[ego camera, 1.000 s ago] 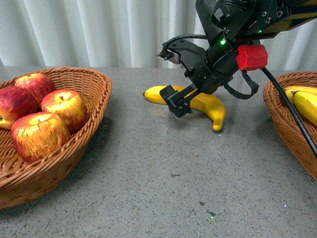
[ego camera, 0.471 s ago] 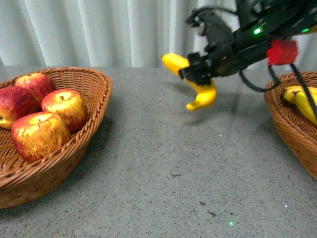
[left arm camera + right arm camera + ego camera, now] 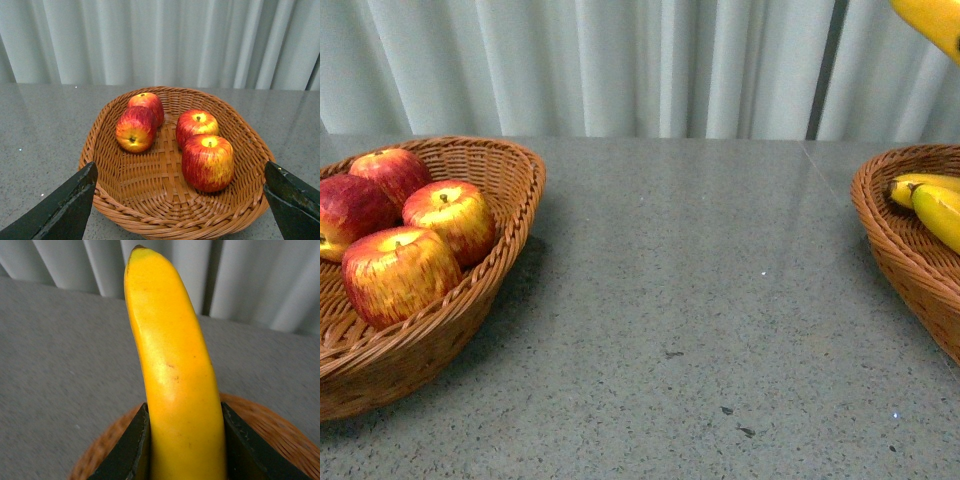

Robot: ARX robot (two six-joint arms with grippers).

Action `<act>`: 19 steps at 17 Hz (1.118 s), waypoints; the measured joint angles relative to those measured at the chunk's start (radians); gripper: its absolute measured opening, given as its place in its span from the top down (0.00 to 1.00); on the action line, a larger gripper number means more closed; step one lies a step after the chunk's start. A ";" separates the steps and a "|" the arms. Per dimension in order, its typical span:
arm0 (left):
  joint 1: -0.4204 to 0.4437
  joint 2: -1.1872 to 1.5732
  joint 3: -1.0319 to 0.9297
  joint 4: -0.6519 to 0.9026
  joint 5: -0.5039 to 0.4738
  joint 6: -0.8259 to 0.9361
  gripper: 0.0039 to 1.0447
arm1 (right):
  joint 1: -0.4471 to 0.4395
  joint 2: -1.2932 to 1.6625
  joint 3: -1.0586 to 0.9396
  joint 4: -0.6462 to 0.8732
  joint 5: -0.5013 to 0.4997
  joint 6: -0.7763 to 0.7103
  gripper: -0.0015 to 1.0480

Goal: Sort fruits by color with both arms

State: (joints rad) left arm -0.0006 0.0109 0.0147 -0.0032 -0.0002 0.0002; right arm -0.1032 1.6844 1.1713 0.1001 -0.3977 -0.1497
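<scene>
Carrying step: banana [image 3: 175, 385] was gripped between right gripper [image 3: 182, 450] fingers [image 3: 125, 452], above the wicker basket [image 3: 265, 427]; release there judged next; left gripper [image 3: 175, 200] was held open.

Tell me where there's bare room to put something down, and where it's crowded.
Free: the grey table between the left basket and the right basket, bare back to the curtain. Also the near half of the left basket's floor. Crowded: its far half, with four apples. Two bananas lie in the right basket.

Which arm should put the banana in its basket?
The right. Its gripper already clamps the banana above the wicker basket. The left gripper hangs open and empty by the apples.
</scene>
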 joint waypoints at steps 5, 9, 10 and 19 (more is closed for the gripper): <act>0.000 0.000 0.000 0.000 0.000 0.000 0.06 | -0.195 -0.135 -0.185 -0.035 -0.029 -0.291 0.69; 0.000 0.000 0.000 0.000 0.000 0.000 0.06 | -0.205 -0.152 -0.266 -0.063 -0.076 -0.401 0.40; 0.000 0.000 0.000 0.000 0.000 0.000 0.06 | -0.204 -0.171 -0.266 -0.056 -0.090 -0.401 0.29; 0.000 0.000 0.000 0.000 0.000 0.000 0.06 | -0.123 -0.536 -0.346 0.111 -0.307 -0.059 0.06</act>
State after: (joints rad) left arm -0.0006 0.0109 0.0147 -0.0036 -0.0002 0.0006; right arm -0.2264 1.1484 0.8249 0.2111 -0.7052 -0.2089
